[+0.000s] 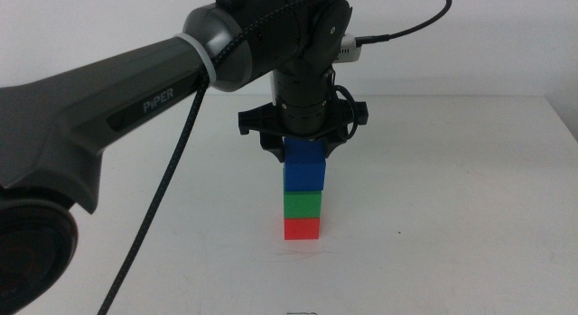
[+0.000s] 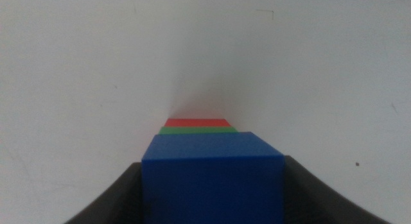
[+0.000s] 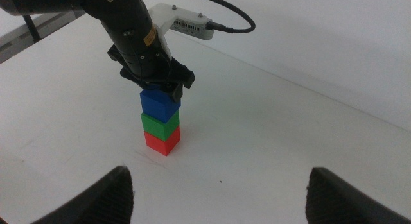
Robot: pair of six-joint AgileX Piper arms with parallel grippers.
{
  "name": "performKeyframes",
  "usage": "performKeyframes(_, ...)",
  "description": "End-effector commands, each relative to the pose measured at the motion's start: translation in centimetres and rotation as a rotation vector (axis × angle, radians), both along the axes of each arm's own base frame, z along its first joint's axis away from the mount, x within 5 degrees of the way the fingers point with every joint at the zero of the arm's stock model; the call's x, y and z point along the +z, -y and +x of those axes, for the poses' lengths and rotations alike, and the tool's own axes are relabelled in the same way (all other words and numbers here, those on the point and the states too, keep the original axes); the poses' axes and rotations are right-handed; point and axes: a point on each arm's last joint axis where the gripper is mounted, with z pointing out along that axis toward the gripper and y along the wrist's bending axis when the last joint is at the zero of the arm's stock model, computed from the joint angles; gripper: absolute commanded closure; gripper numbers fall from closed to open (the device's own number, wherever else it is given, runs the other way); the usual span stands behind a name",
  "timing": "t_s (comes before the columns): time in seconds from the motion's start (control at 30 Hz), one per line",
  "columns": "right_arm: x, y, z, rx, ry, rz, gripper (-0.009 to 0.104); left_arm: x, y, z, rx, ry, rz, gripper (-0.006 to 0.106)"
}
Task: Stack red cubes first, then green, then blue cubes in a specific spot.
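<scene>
A stack stands in the middle of the white table: the red cube (image 1: 302,228) at the bottom, the green cube (image 1: 302,204) on it, and the blue cube (image 1: 303,169) on top. My left gripper (image 1: 302,145) comes straight down from above and is shut on the blue cube's upper part. In the left wrist view the blue cube (image 2: 213,179) fills the gap between the jaws, with slivers of green (image 2: 198,129) and red (image 2: 198,122) beyond it. My right gripper (image 3: 219,179) hangs open, well away from the stack (image 3: 160,126), and is out of the middle view.
The left arm's grey link (image 1: 99,107) and its black cable (image 1: 163,189) cross the left side of the table. The table's far edge (image 1: 452,95) runs behind the stack.
</scene>
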Motion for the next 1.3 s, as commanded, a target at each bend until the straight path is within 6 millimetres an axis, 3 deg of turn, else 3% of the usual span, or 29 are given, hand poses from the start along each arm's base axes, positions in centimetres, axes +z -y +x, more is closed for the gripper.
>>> performKeyframes(0.0,1.0,0.1,0.3,-0.01,0.082,0.023,0.001,3.0,-1.0,-1.2,0.007,0.023,0.005,0.04)
performKeyframes(0.3,1.0,0.1,0.3,-0.01,0.082,0.023,0.001,3.4,-1.1,-1.3,0.005,0.03,-0.001,0.022)
performKeyframes(0.53,1.0,0.1,0.3,-0.01,0.082,0.023,0.001,4.5,-1.4,-1.7,-0.009,0.045,-0.021,0.016)
performKeyframes(0.7,1.0,0.1,0.3,-0.01,0.082,0.023,0.001,7.3,-2.4,-2.9,-0.094,0.11,-0.031,0.008)
performKeyframes(1.1,1.0,0.1,0.3,-0.01,0.082,0.023,0.001,15.0,-5.9,-7.6,-0.151,0.263,-0.163,0.008)
performKeyframes(1.27,1.0,0.1,0.3,-0.01,0.082,0.023,0.001,18.0,-8.3,-9.5,-0.302,0.412,-0.066,0.008)
